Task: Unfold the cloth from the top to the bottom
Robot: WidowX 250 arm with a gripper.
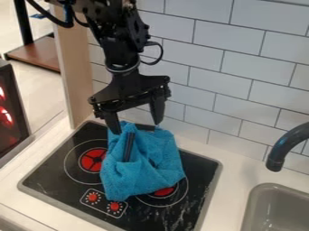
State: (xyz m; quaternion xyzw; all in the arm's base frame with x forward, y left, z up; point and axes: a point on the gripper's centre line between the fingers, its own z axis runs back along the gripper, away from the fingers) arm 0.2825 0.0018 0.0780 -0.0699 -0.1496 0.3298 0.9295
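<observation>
Hanging at far end of blue cloth (pixel 142 173) (crumpled, on stovetop (pixel 55 179)): tool (pixel 136 126), fingers spread.

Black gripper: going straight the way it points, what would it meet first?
Probably the upper end of the bunched blue cloth on the stovetop, just under the gripper, though the depth between them is unclear.

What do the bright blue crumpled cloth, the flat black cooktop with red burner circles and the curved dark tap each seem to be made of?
Cloth: matte towelling or microfibre, judging by its fuzzy surface and soft folds.
Cooktop: glossy glass or plastic sheet; pale streaks look like reflections.
Tap: smooth, with a soft sheen, perhaps coated metal, possibly plastic.
</observation>
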